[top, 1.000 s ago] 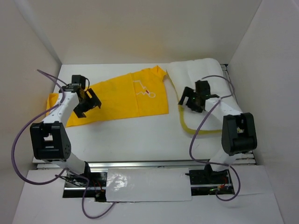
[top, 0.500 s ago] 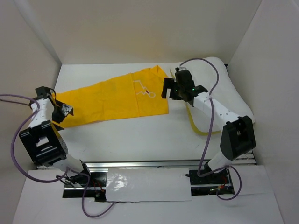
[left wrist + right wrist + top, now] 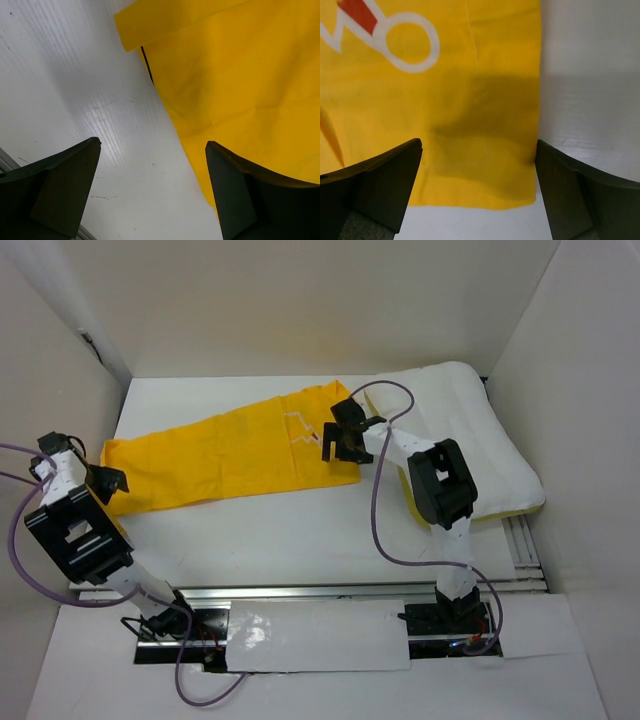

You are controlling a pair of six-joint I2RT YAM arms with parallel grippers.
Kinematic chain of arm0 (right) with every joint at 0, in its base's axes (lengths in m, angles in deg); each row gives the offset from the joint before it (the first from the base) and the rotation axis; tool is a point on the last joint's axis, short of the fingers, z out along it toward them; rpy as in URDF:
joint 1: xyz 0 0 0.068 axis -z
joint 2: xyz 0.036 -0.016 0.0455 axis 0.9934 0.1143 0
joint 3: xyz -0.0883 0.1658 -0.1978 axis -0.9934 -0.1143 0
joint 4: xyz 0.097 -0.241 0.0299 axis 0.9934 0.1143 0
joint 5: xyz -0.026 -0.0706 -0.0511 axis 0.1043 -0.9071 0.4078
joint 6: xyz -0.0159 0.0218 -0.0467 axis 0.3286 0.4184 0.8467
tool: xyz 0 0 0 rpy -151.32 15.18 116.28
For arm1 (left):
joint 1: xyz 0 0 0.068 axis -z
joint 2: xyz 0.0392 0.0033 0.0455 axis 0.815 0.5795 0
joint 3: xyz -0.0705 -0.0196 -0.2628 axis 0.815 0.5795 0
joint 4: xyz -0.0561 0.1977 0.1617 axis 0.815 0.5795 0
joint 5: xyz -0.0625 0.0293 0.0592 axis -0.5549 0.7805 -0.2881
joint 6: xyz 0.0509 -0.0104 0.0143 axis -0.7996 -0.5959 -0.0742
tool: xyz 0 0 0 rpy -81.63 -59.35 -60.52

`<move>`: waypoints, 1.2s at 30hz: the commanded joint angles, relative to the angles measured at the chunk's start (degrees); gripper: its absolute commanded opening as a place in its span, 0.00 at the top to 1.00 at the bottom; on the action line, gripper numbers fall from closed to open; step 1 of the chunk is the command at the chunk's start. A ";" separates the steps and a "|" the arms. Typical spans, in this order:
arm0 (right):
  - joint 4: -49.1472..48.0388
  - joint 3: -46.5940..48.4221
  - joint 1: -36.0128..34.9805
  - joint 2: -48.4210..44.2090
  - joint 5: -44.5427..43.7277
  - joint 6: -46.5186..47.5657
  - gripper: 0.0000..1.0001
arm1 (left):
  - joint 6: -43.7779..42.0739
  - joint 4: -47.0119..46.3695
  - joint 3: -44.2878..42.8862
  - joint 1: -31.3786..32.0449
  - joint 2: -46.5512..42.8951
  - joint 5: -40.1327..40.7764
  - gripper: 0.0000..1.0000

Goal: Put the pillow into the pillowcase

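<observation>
The yellow pillowcase (image 3: 235, 450) lies flat across the middle of the table, with a white and red print near its right end. The white pillow (image 3: 470, 435) lies at the right, partly under my right arm. My left gripper (image 3: 100, 483) is open and empty at the pillowcase's left end; the left wrist view shows the yellow cloth (image 3: 240, 85) and its folded corner between and beyond the fingers. My right gripper (image 3: 337, 443) is open and empty above the pillowcase's right end; the right wrist view shows the cloth's corner (image 3: 485, 165) between the fingers.
White walls enclose the table at the left, back and right. A metal rail (image 3: 300, 592) runs along the near edge. Purple cables loop from both arms. Bare white table (image 3: 280, 530) shows in front of the pillowcase.
My left gripper moved left and nearer, off the pillowcase's left part to its left end. My right gripper moved left from over the pillow to the pillowcase's right end. The pillow now lies flatter.
</observation>
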 commanded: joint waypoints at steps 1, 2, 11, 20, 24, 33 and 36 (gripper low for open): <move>3.22 5.27 0.37 4.35 -2.58 -2.78 0.01 | 0.29 -3.43 -0.98 -1.28 0.17 -0.65 0.01; 3.22 5.29 -0.33 4.97 -2.58 -2.79 0.03 | 0.29 -4.21 -0.97 -1.28 0.17 -0.66 0.01; 3.83 1.77 -1.65 0.94 -8.90 -3.84 1.00 | -2.16 -8.08 1.58 -1.28 -3.17 -6.02 0.01; 7.88 -1.82 6.95 -14.61 -14.71 -1.12 1.00 | -4.89 -8.62 0.62 13.91 -4.41 -4.53 0.01; 7.18 -3.33 9.59 -22.87 -14.71 1.52 1.00 | -5.51 -8.62 0.62 20.68 -3.88 -2.24 0.01; 7.88 -3.94 16.01 -27.98 -12.51 3.63 1.00 | 0.63 -6.07 11.94 24.90 -8.35 4.95 0.02; 8.41 -3.94 16.63 -27.46 -11.99 3.63 1.00 | 2.48 -6.07 15.02 29.12 -8.97 2.86 0.05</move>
